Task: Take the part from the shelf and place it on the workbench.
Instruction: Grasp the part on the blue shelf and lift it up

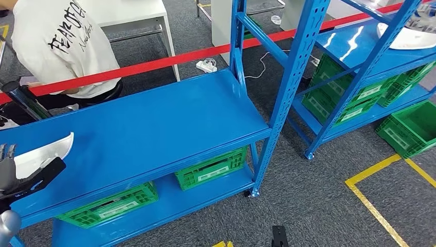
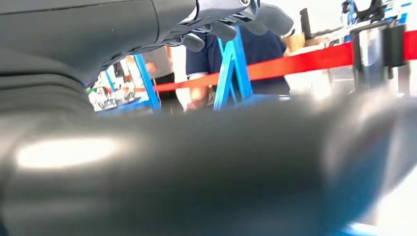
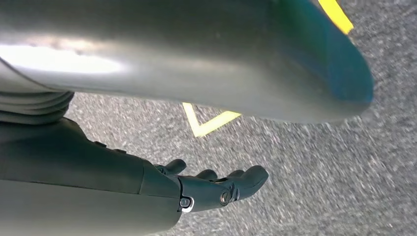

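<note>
A white curved part [image 1: 45,152] lies at the left end of the blue shelf's top board [image 1: 154,128]. My left hand [image 1: 6,167] stands right beside the part with its fingers pointing up. In the left wrist view the left hand [image 2: 147,29] has its dark fingers [image 2: 221,27] well apart from the thick thumb [image 2: 196,167], and only background shows between them. My right hand [image 3: 216,187] hangs over the grey carpet with its fingers stretched out and holds nothing. A second white part [image 1: 411,37] lies on the far shelf at the upper right.
A person in a white shirt [image 1: 61,46] sits behind the shelf at the upper left. Red barrier tape [image 1: 205,54] runs across behind it. Green crates [image 1: 211,170] fill the lower boards. Yellow floor tape [image 1: 380,206] marks the carpet at the right.
</note>
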Robot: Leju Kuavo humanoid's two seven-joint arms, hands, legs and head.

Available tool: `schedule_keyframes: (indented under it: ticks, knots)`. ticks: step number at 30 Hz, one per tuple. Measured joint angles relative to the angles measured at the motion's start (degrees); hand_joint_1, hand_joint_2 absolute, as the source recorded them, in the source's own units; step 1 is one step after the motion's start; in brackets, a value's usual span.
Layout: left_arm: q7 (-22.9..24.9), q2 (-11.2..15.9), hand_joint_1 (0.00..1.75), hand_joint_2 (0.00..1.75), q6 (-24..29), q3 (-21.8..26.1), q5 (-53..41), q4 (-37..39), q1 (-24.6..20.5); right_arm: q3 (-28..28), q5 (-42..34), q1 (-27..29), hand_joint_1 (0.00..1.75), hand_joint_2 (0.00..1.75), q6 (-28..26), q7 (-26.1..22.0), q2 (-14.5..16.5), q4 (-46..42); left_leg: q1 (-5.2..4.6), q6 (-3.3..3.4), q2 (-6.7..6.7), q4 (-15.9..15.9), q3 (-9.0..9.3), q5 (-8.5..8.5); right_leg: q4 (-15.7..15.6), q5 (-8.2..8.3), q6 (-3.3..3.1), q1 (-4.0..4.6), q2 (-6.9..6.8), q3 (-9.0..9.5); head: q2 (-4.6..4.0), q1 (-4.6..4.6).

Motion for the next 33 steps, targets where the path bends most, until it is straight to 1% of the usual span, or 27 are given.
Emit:
schedule_keyframes:
  ticks: [4,7,10,16,21,24,30,33]
  knots:
    - [-0.18,-0.07,0.00,1.75,-0.20,0.00,0.02,0.00,0.12,-0.11,0.07,-0.08,0.00,0.00,0.07,-0.02,0.00,-0.01,-0.02,0.37,-0.02,0.01,0.02,-0.19,-0.56,0.07,0.33,0.00,-0.04,0.32,-0.02,0.01]
    - [-0.30,-0.15,0.00,1.75,-0.48,0.01,0.23,0.00,0.26,-0.16,0.08,-0.08,0.00,0.00,0.05,-0.03,0.00,-0.01,-0.02,0.53,0.01,0.01,0.02,-0.20,-0.78,0.16,0.64,-0.01,-0.04,0.40,0.00,0.00]
    - [-1.14,-0.22,0.00,1.75,-1.04,0.14,1.09,0.00,0.36,-0.19,0.16,-0.08,0.00,0.00,0.06,-0.03,0.00,0.00,-0.02,0.67,0.01,0.01,0.02,-0.17,-0.85,0.22,0.79,-0.03,-0.03,0.42,-0.01,-0.01]
    - [-6.36,-0.77,0.00,1.75,-1.66,2.06,4.10,-0.20,1.08,-0.20,0.33,-0.06,0.00,0.00,0.22,0.41,0.00,0.00,0.00,0.72,0.02,0.01,0.09,-0.14,-0.85,0.25,0.81,-0.08,-0.03,0.48,-0.01,-0.01]
    - [-12.27,-1.79,0.00,1.75,-0.31,3.93,5.40,-0.84,2.18,-0.20,0.74,-0.04,0.00,0.00,0.99,0.93,0.01,0.01,0.00,0.71,0.02,0.00,0.14,-0.13,-0.84,0.25,0.81,-0.05,-0.04,0.52,-0.01,-0.01]
    - [-14.97,-2.19,0.00,1.75,0.64,4.96,6.12,-1.28,2.91,-0.20,1.27,0.03,0.00,0.00,1.60,1.13,0.07,0.03,0.00,0.70,0.02,-0.03,0.16,-0.13,-0.84,0.24,0.80,-0.04,-0.03,0.51,-0.01,-0.02]
    - [-17.90,-2.27,0.00,1.75,1.20,6.53,6.63,-1.70,4.09,-0.20,2.04,0.22,0.00,0.00,2.39,1.84,0.13,0.07,0.00,0.70,0.03,-0.09,0.17,-0.14,-0.84,0.23,0.79,-0.02,-0.04,0.52,-0.01,-0.02]
    - [-18.23,-2.16,0.00,1.75,1.16,6.81,6.09,-1.72,4.74,-0.20,2.35,0.33,0.00,0.00,2.55,2.02,0.13,0.09,0.00,0.70,0.03,-0.10,0.18,-0.14,-0.84,0.23,0.78,-0.02,-0.04,0.52,-0.01,-0.02]
